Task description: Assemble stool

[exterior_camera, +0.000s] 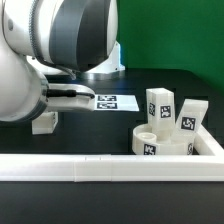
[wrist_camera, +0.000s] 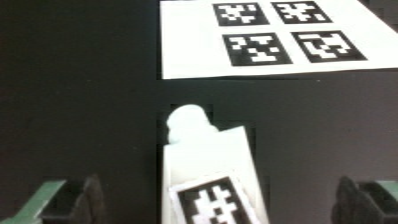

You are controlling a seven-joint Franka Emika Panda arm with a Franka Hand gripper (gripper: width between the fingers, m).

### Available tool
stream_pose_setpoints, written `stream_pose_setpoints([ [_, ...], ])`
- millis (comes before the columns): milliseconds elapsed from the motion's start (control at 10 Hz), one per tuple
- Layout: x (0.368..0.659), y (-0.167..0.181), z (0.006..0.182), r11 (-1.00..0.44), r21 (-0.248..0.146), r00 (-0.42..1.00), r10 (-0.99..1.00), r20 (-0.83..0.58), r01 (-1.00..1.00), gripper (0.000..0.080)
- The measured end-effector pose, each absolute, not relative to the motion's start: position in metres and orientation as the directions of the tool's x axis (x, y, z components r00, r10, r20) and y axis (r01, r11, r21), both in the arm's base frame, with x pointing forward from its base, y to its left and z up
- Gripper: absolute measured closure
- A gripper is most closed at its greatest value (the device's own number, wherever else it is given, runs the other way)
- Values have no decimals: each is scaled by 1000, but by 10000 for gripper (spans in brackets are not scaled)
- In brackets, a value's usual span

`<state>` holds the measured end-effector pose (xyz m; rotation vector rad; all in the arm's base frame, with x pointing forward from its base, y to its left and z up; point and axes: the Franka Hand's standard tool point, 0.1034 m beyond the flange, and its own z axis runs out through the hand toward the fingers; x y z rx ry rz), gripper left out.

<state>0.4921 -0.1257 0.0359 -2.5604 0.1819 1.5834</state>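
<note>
We saw the gripper (wrist_camera: 215,205) spread wide, its fingers (wrist_camera: 59,203) standing on either side of one white stool leg (wrist_camera: 205,150) without touching it, so it held nothing. That leg lay lengthwise between them on the dark table (wrist_camera: 80,110), tag towards the wrist camera and a little apart from the marker board (wrist_camera: 267,40). Two more legs (exterior_camera: 160,103) stood upright in the round seat (exterior_camera: 165,140) at the exterior view's right, in the corner of the long white rail (exterior_camera: 90,168), with bare tabletop between this cluster and the gripper.
</note>
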Motion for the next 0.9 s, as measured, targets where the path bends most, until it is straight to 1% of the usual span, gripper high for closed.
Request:
stream_pose_setpoints([
  [200,492,-129,32,-984,-41,443,-40,-896,-171,150],
  [400,492,-130,27,-984,-24,439,-58,-897,-179,150],
  [600,493,-127,24,-984,-22,446,-60,-893,-178,150],
  [800,493,-128,24,-984,-22,446,-61,-893,-178,413],
  [900,493,-128,24,-984,-22,446,-61,-893,-178,413],
])
